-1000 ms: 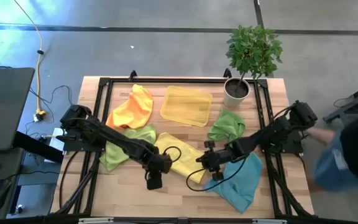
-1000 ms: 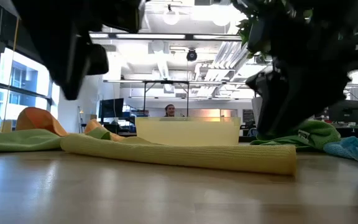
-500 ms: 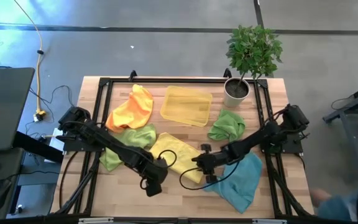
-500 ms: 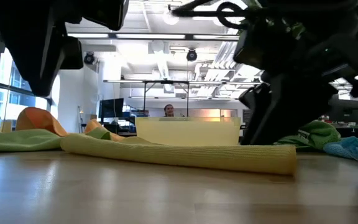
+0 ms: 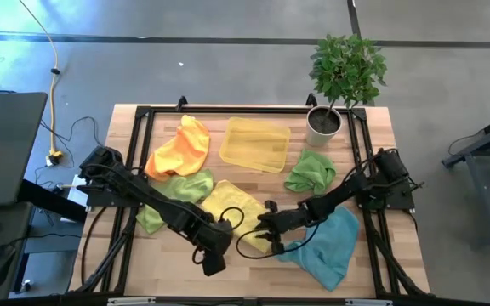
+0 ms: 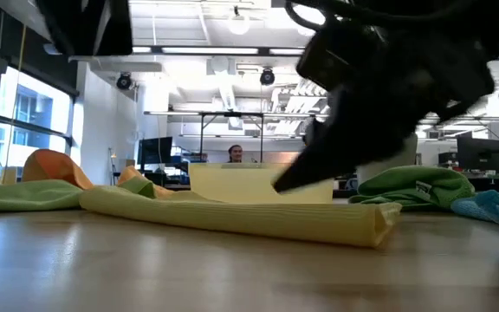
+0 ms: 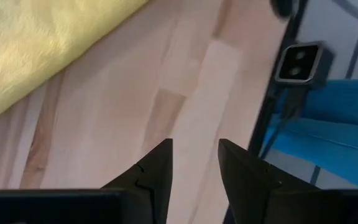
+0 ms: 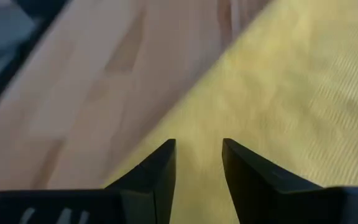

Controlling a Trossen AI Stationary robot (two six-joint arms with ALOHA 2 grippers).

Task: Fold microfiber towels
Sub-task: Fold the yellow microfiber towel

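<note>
The yellow towel [image 5: 232,208] lies folded on the wood at the table's middle, with its near right end [image 6: 386,224] doubled over. My right gripper [image 5: 266,236] is open and slants down over that towel's near right part [image 8: 291,93]. My left gripper [image 5: 214,260] hangs open above bare wood near the front edge, with the yellow towel [image 7: 36,50] beside it and nothing between its fingers. An orange towel [image 5: 181,149], two green towels [image 5: 173,194] [image 5: 309,170] and a teal towel [image 5: 326,246] lie crumpled around it. My right gripper comes at the yellow towel near its right edge [image 8: 194,118], slanting down from the table's right. Its open fingers [image 8: 160,168] stand over the cloth. I cannot tell whether the tips touch it. The towel lies flat on the table.
A shallow yellow tray [image 5: 255,143] sits at the far middle, and a potted plant [image 5: 339,85] stands at the far right corner. A black frame [image 5: 134,153] runs around the table. Bare wood shows along the near edge [image 5: 228,280]. A camera block [image 7: 300,62] sits by the frame.
My right gripper has gone down and toward the table's left, tipping steeply over the yellow towel. The towel's near right end has drawn in a little toward the left. My left gripper has risen and turned, moving slightly toward the near edge.
</note>
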